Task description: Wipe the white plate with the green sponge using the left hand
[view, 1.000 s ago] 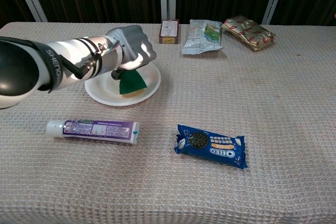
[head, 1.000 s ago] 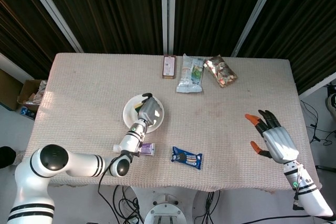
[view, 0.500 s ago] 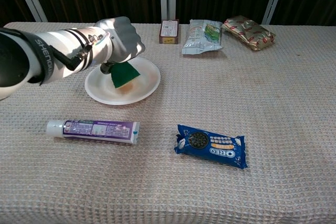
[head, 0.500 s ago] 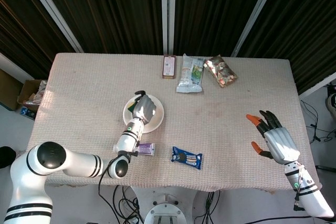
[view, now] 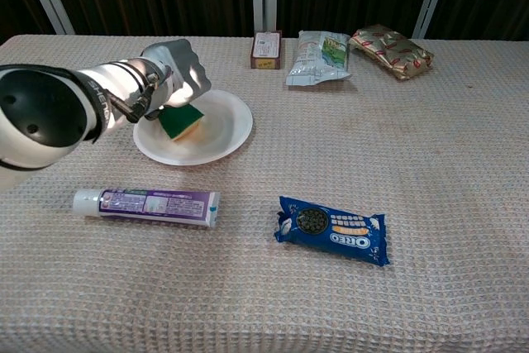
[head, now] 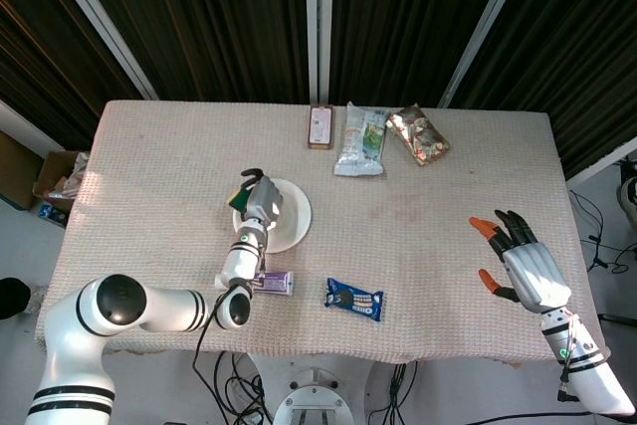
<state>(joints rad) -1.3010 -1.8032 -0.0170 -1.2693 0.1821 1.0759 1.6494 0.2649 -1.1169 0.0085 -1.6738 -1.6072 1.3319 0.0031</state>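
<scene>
The white plate (view: pixel 216 126) (head: pixel 292 217) lies on the left half of the table. My left hand (view: pixel 175 80) (head: pixel 258 196) grips the green sponge (view: pixel 181 121) and holds it down on the plate's left side. In the head view the hand hides most of the sponge. My right hand (head: pixel 521 264) hovers open with fingers spread near the table's front right edge, far from the plate; the chest view does not show it.
A toothpaste tube (view: pixel 147 203) lies in front of the plate. A blue Oreo pack (view: pixel 333 231) sits at centre front. At the back stand a small box (view: pixel 266 48), a pale snack bag (view: pixel 321 57) and a gold snack bag (view: pixel 391 50).
My left hand has slid the sponge from the plate's middle across to its left side. The right hand has barely moved.
</scene>
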